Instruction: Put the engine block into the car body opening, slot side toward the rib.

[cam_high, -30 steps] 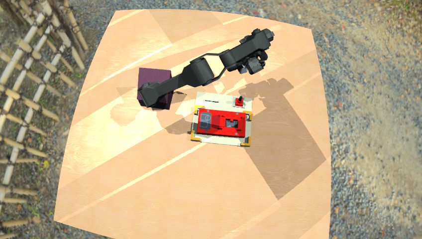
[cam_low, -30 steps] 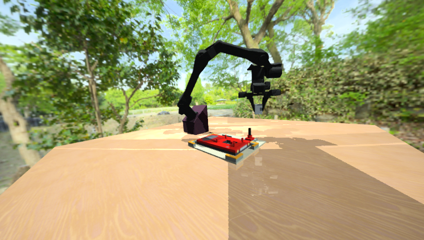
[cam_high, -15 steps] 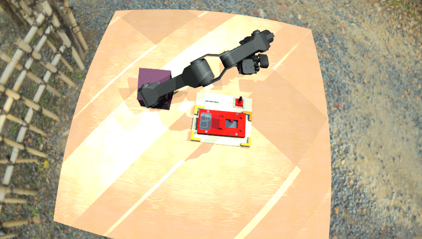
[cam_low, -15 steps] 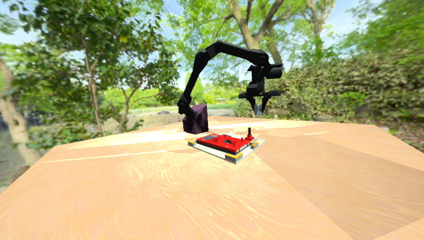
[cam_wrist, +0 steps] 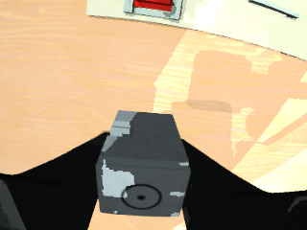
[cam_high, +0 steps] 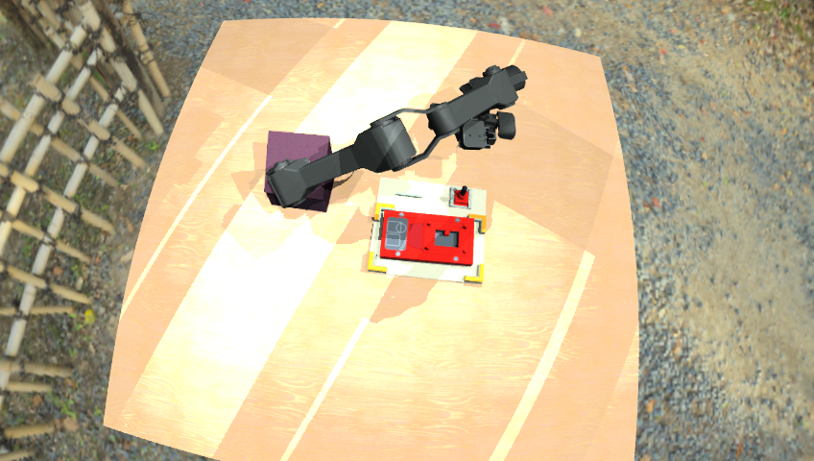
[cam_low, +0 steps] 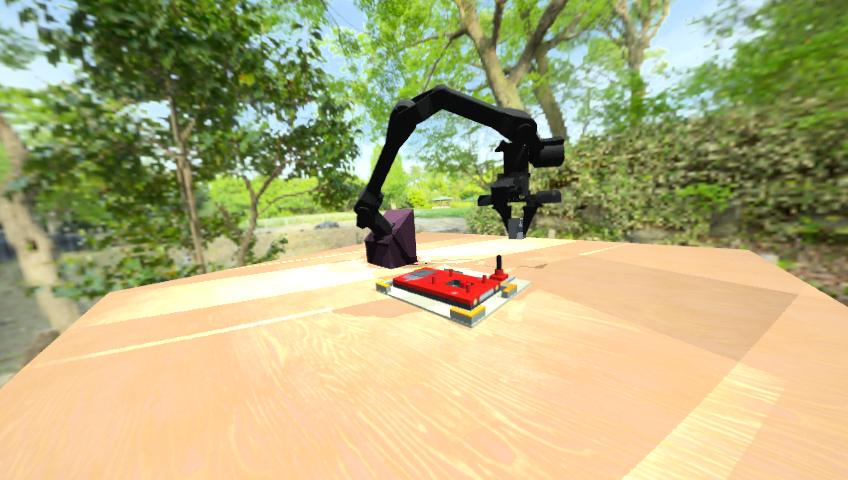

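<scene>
My gripper is shut on the grey engine block, high above the table, behind the car body from the exterior view. In the wrist view a stepped notch shows at the block's far left corner, and a ring mark is on its near face. In the top view the arm hides the block and fingertips. The red car body lies flat with its opening uncovered; a small red rib juts into the opening from the edge nearer the arm. The wrist view does not show the car body.
The car body lies on a white board between yellow corner brackets. A red piece with an upright black peg stands at the board's arm-side edge. The purple base block is under the arm's foot.
</scene>
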Motion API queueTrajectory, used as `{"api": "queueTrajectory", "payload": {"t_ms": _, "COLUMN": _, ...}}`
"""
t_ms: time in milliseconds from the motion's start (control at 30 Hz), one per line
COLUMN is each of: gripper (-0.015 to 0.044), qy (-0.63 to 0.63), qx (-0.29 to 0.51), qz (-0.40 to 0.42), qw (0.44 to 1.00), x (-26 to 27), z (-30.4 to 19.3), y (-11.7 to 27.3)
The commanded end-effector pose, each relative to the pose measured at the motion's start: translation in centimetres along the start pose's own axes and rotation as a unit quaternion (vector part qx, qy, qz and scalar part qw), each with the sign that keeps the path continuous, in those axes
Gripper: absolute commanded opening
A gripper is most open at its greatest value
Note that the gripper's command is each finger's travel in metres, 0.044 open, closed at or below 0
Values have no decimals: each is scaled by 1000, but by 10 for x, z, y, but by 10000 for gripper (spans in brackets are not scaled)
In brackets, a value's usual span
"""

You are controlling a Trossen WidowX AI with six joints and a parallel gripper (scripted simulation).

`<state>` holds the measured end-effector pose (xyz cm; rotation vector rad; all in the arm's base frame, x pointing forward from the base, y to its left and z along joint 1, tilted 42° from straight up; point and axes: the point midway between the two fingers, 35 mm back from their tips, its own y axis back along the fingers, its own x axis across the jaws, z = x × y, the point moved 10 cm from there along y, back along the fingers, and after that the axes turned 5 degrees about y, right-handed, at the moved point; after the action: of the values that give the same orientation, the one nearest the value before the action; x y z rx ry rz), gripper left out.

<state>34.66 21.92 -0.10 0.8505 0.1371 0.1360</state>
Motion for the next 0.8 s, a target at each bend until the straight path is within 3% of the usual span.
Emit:
{"api": "queueTrajectory", "payload": {"t_ms": 0, "gripper": 0, "qy": 1, "qx": -2, "qz": -1, "qw": 1000, "x": -1, "z": 0, "y": -8}}
{"api": "queueTrajectory", "payload": {"t_ms": 767, "gripper": 0, "qy": 1, "qx": -3, "qz": -1, "qw": 1000, "x": -1, "z": 1, "y": -44}}
